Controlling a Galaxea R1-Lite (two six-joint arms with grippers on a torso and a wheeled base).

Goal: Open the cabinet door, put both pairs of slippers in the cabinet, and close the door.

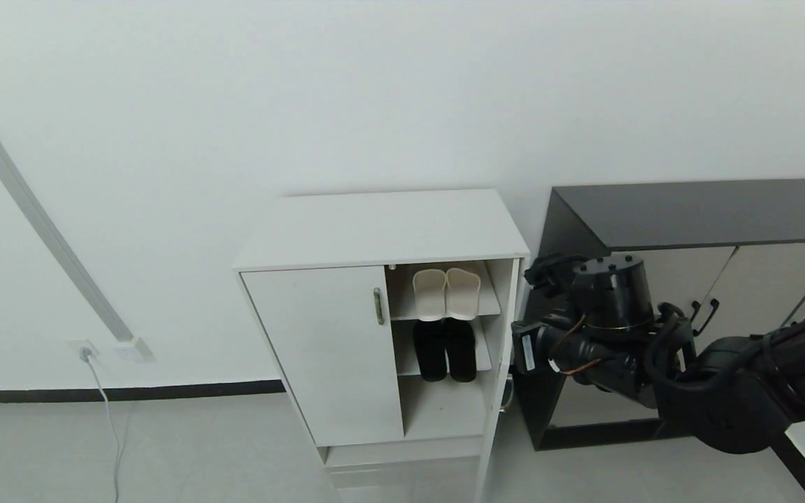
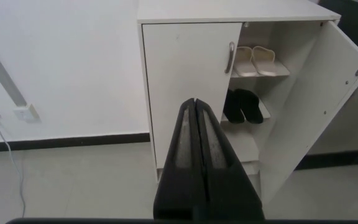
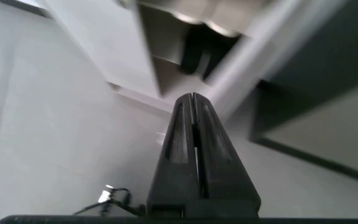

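Observation:
The white cabinet (image 1: 381, 230) stands against the wall with its left door (image 1: 325, 349) closed and its right door (image 1: 502, 349) swung open, edge-on in the head view. A white pair of slippers (image 1: 446, 293) lies on the upper shelf and a black pair (image 1: 446, 349) on the shelf below. My right arm (image 1: 605, 328) sits just right of the open door; the right gripper (image 3: 194, 99) is shut on nothing and points toward the door's lower edge. The left gripper (image 2: 195, 102), shut and empty, hangs well in front of the cabinet, facing both pairs (image 2: 260, 60) (image 2: 244, 106) and the open door (image 2: 328, 106).
A dark low cabinet (image 1: 696, 209) stands close on the right, behind the open door. A wall socket with a hanging cable (image 1: 84, 349) and a slanted conduit (image 1: 25, 202) are on the left wall. Bare floor (image 1: 200, 454) lies in front.

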